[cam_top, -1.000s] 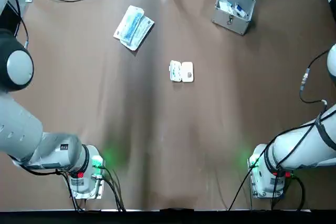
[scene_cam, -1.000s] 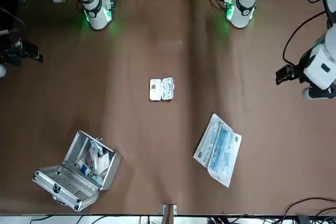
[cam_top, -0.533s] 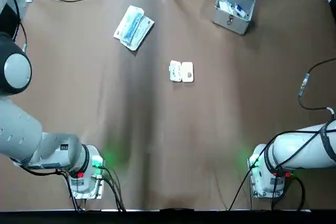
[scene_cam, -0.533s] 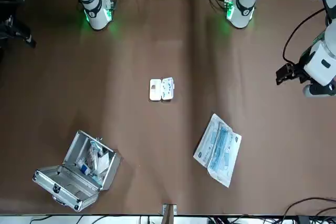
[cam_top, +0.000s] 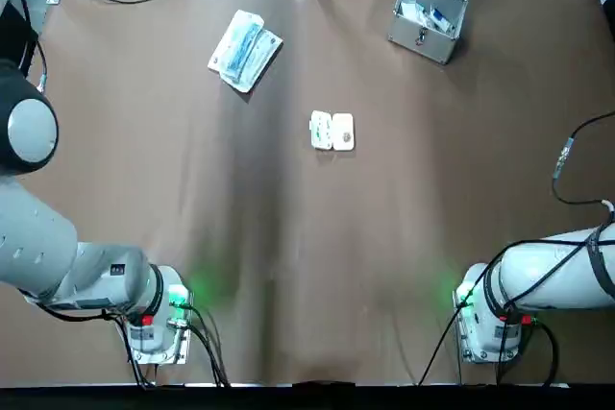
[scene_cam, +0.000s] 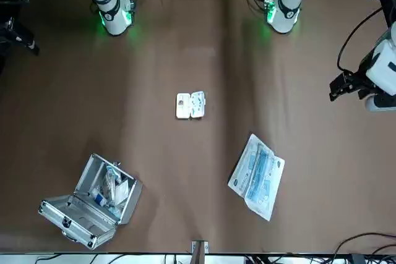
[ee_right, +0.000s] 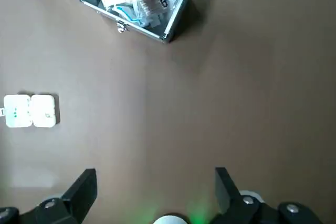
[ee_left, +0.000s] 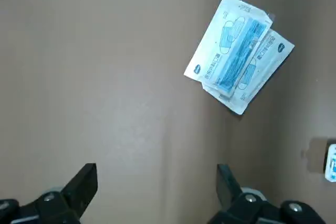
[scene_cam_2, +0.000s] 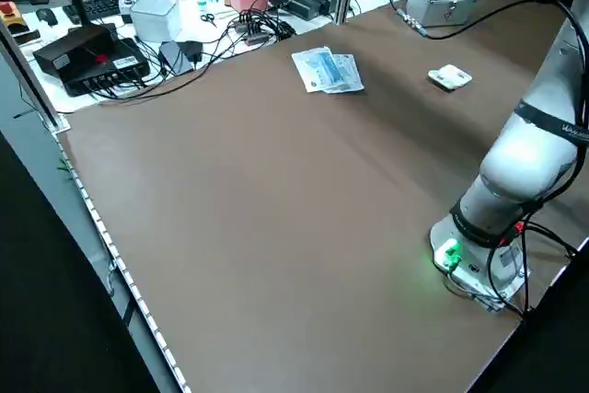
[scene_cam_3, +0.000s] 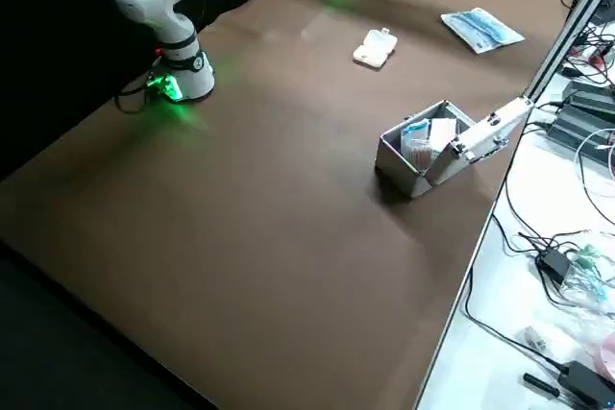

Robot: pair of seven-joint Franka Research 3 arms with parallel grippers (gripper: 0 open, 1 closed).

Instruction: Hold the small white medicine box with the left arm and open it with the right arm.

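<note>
The small white medicine box (cam_top: 332, 131) lies at the middle of the brown table (cam_top: 288, 266), its two halves spread flat side by side with the lid swung open (scene_cam: 190, 104) (ee_right: 30, 111). No gripper touches it. My left gripper (ee_left: 156, 187) hangs high over the table's left part, open and empty, with the box only just showing at the picture's edge (ee_left: 331, 163). My right gripper (ee_right: 154, 190) hovers high over the right part, also open and empty, well apart from the box.
A packet of blue face masks (cam_top: 244, 50) (ee_left: 239, 53) lies far left of the box. An open metal case (cam_top: 432, 7) (ee_right: 137, 1) with supplies stands at the far right. Cables and equipment (scene_cam_2: 138, 34) crowd the bench beyond the table's edge.
Both arms have drawn back outward toward the table's sides; the right arm has almost left the top view. The box, masks and case have not moved.
</note>
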